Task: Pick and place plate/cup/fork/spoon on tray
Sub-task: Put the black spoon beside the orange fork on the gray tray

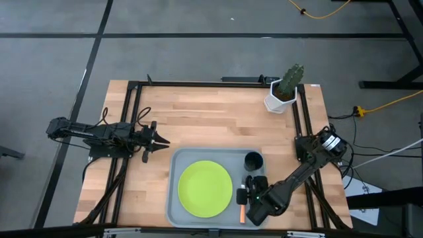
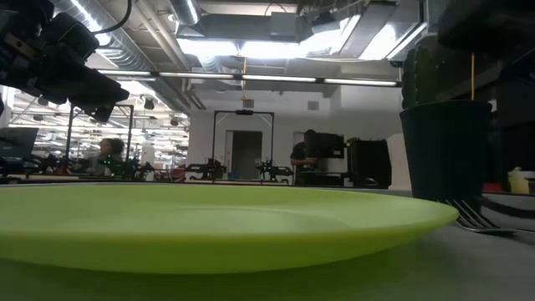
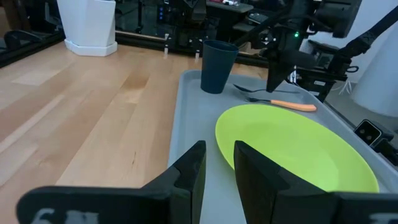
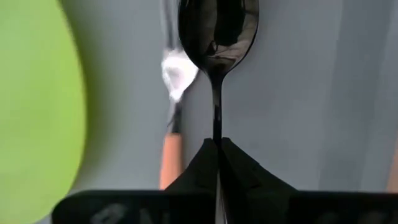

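A light wooden table (image 1: 211, 119) with a black metal frame is standing on a grey floor (image 1: 53, 59) crossed by dark lines. Yellow cables (image 1: 317, 13) are trailing across the floor beyond it. In the low view, long ceiling lights (image 2: 276, 79) are glowing under exposed ducts (image 2: 138, 63), and people (image 2: 305, 155) are sitting or standing at distant workstations near a dark doorway (image 2: 242, 150).

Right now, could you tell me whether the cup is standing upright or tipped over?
Upright. The cup stands on its base in the tray, open mouth upward, beyond the plate; from above its round opening shows.
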